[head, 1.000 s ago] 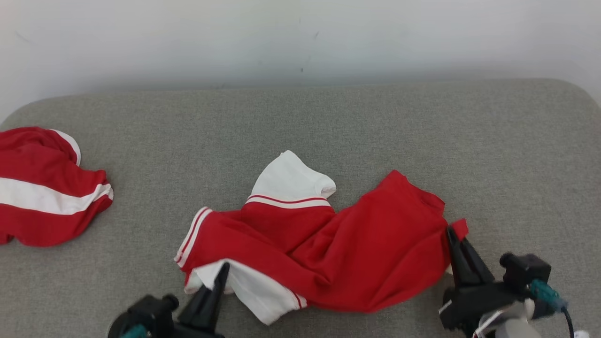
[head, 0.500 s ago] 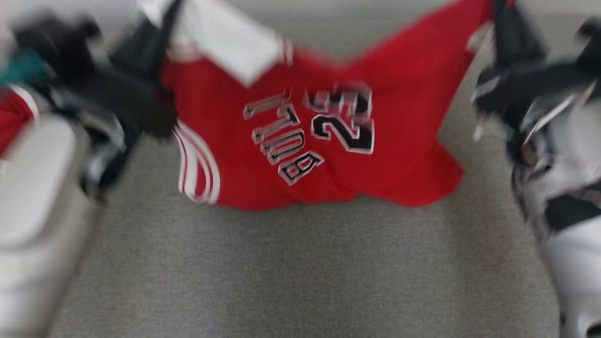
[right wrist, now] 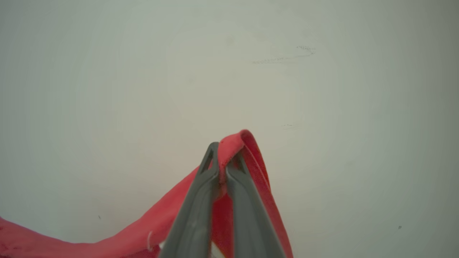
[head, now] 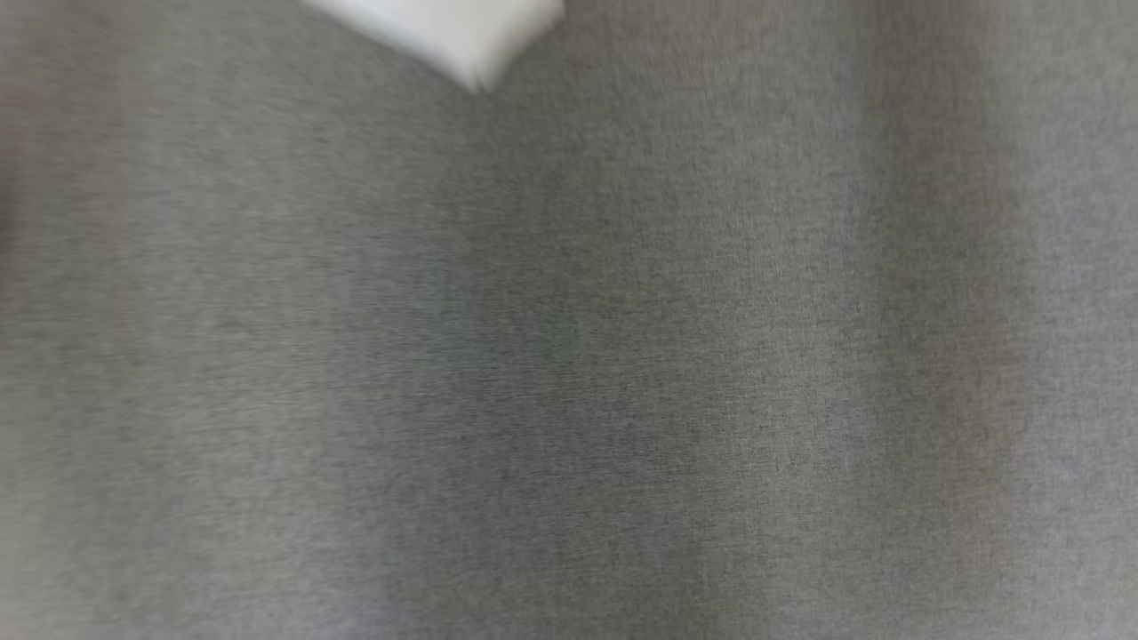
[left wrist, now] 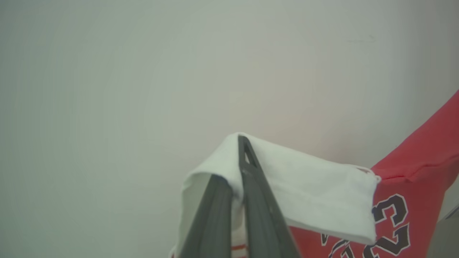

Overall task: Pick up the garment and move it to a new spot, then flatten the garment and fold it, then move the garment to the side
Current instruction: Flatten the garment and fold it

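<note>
We see soft, even light, our head view smeared by motion blur, faint shadow bands on the cushion (head: 569, 356) below the garment (head: 444, 27), wrist views sharper, corners dimmer.

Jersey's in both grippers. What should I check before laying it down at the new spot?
1. Hold of the left gripper on the garment: ok, shut on its white sleeve.
2. Hold of the right gripper: ok, shut on the red edge.
3. Head view sharp enough to aim: not ok, blurred.
4. Garment hanging free of the grey surface: cannot tell; a white corner shows at the head view's top edge.
5. Garment stretched evenly between the grippers: cannot tell.
</note>
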Motion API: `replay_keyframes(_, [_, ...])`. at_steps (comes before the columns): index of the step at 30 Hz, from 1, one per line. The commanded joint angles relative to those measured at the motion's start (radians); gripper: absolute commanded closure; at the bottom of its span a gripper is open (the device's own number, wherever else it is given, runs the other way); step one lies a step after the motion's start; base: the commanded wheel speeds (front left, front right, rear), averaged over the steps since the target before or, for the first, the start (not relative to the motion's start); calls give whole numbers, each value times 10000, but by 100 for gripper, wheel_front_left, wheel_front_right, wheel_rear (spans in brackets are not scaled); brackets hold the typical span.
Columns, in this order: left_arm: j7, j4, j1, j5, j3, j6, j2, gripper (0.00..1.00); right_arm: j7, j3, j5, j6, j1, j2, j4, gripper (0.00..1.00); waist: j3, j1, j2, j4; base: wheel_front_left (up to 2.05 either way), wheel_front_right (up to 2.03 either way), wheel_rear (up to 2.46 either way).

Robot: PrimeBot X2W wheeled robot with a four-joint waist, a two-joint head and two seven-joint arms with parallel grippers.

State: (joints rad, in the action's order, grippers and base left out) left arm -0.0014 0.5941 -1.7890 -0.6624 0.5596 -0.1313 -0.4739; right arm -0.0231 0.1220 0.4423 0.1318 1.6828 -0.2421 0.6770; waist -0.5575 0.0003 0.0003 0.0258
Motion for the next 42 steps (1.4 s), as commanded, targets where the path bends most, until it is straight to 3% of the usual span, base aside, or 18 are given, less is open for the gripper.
replay_keyframes(1, [-60,398,-705,-171,33,19,82,100,-28,-67,-193,-24,558,58,385,100,-622,-3,-3,406,0,0,0])
replay_keyframes(7, [-194,1788,-2897,-84,637,19,207,100,-1,-153,-652,-24,2339,151,1864,100,-826,-3,-3,409,0,0,0])
replay_keyframes(13, [-304,2694,-4018,-289,1348,22,361,100,-275,-527,-803,-24,3290,378,3351,100,-1033,-3,-3,423,0,0,0])
replay_keyframes(28, [-702,3299,-4319,-1236,2944,21,-58,100,-920,-51,-372,-24,3515,707,4571,100,-1291,-3,-3,513,0,0,0])
replay_keyframes(42, [-1425,3749,-4531,-2315,3475,20,-12,100,-1273,415,-133,-24,3749,668,5166,100,-1456,-3,-3,343,0,0,0])
